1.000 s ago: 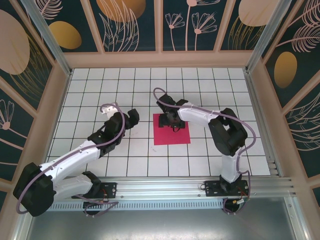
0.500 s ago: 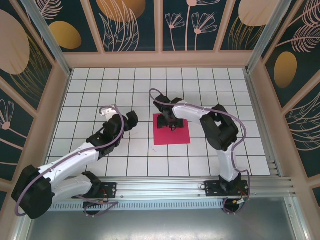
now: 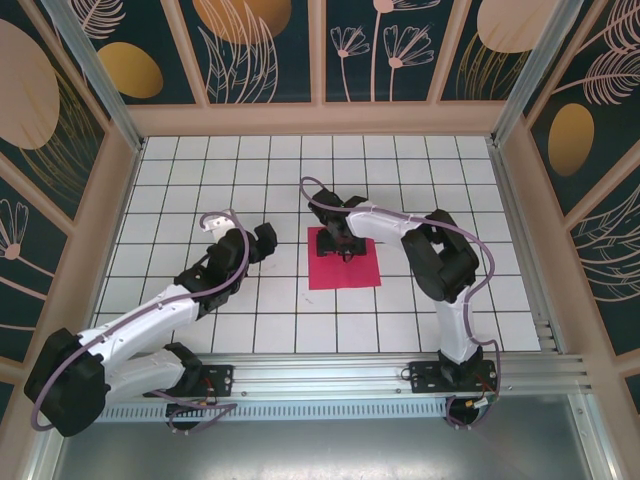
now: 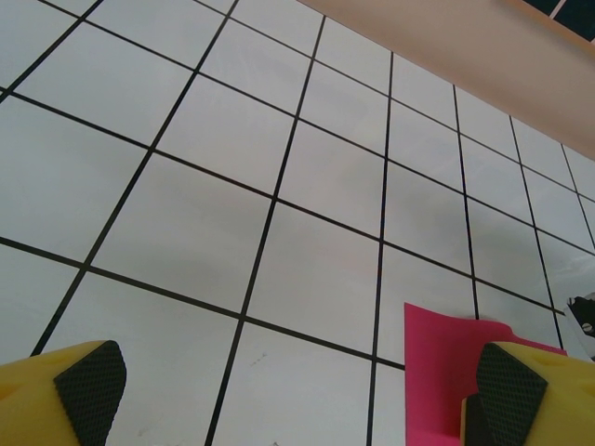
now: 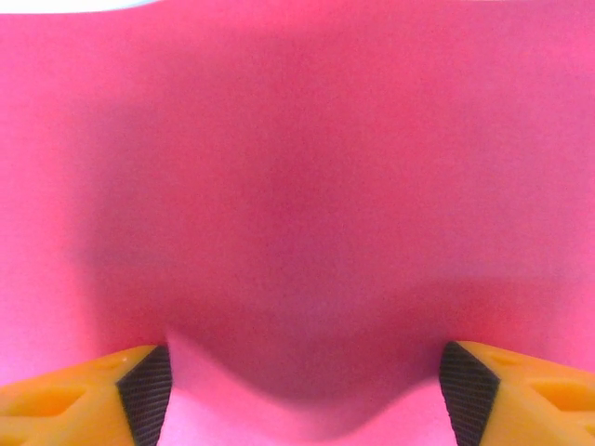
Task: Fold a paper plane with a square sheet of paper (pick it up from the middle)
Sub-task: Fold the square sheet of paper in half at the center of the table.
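Magenta-pink paper, the square sheet of paper (image 3: 346, 272), lies flat on the white gridded bench (image 3: 200, 190) near its middle, its edges running along the black grid lines and covering about two tiles each way. Seen from above, the right tool (image 3: 338, 245) is down on the far half of the sheet, the right arm reaching in from the right side and bent back over it, so that its dark wrist hides part of the far edge. In the right wrist view the sheet (image 5: 297, 186) covers nearly everything ahead, and the two yellow fingers with their black pads (image 5: 147, 386) stand wide apart at the lower corners; the paper between them is lifted into a shallow wave with a shadowed hollow behind it, and the tool is not clamped on it. The left tool (image 3: 262, 240) sits over bare tiles just to the left of the sheet, apart from it, with the left arm stretched diagonally from the near left corner. From the left wrist its fingers (image 4: 88, 383) are spread fully apart with nothing between them but white tile, and a pink corner of the sheet (image 4: 437, 353) shows beside the right-hand finger, partly hidden behind it
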Tool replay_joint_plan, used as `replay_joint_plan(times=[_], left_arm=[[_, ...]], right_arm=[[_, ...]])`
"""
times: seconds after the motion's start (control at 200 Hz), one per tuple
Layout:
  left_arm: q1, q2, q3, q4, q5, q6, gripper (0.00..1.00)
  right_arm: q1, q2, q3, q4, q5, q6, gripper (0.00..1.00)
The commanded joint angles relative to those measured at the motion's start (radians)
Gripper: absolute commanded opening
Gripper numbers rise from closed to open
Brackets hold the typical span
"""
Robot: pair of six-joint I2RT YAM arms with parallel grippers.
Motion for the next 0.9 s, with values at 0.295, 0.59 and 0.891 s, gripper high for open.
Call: replay_joint_plan(times=[0.295,0.59,0.891], left_arm=[[0.005,0.017,0.018,-0.004,0.023,-0.006,0.99],[0.005,0.012,0.042,-0.029,0.02,-0.008,0.98],[0.005,0.054,0.081,0.038,0.17,0.01,0.98]], right_arm=[[0.003,-0.104,0.006,0.001,-0.079,0.01,0.51],[-0.021,-0.226,-0.063,0.174,-0.336,0.032,0.47],[-0.205,-0.341,-0.372,0.542,-0.665,0.143,0.46]])
